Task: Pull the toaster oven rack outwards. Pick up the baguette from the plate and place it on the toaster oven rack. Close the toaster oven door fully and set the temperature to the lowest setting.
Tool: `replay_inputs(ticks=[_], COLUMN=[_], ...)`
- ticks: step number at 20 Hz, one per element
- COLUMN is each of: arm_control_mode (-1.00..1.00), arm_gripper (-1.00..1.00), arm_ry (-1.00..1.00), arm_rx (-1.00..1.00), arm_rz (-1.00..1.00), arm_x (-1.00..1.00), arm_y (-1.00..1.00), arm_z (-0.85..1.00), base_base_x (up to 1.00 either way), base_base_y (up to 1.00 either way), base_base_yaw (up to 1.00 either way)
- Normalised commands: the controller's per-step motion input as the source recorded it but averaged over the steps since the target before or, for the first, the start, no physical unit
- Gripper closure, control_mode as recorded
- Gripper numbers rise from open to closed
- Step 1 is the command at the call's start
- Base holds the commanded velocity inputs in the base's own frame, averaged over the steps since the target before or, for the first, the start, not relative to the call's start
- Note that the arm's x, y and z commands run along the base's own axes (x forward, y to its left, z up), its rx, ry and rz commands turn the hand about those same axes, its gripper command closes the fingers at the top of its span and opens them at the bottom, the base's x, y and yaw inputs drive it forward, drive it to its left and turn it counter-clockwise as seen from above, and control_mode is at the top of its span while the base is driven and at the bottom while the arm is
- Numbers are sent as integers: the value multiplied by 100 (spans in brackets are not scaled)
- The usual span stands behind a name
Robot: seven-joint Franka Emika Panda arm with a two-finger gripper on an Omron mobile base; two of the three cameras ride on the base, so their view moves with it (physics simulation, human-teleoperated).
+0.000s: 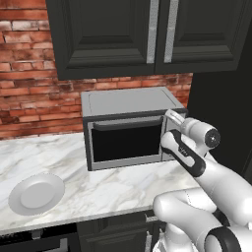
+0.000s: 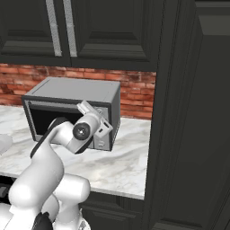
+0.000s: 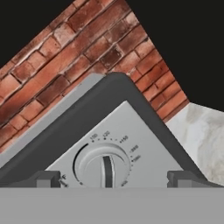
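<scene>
Now the knob [image 3: 104, 167] sits dead ahead of the hand, its dark pointer bar nearly upright in that tilted view, with tiny numbers arcing over it. It belongs to the oven's [image 1: 129, 101] right-hand panel; the oven stands on the marble counter [image 1: 74, 162] against the brick wall, door [image 1: 127, 142] shut. The gripper [image 3: 113, 178] hangs released, jaws spread wide, one tip [image 3: 47, 178] on each side of the knob and neither plainly touching it.

Risks, as I judge them: if the jaws close off-centre, they may skid off the round rim and turn nothing. The scale is too small to read surely, so a twist the wrong way could raise the heat. Pushing in hard might shove the oven back. The plate [image 1: 36, 193] lies bare, well apart to the left.
</scene>
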Motion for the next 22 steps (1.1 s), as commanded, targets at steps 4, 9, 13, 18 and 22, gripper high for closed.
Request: replay_inputs(ticks=[4,9,13,18,22], arm_control_mode=[-100,-100,-100,-100,-100], arm_gripper=[-100,-100,100,100,100], arm_ry=[0,0,0,0,0], arm_rx=[0,0,0,0,-2], arm_rz=[10,11,3,2,0], arm_x=[16,17,0,0,0], arm_y=[0,0,0,0,0], arm_z=[0,0,0,0,3], base_base_x=[0,0,0,0,0], base_base_y=[0,0,0,0,0], base_base_yaw=[0,0,0,0,0])
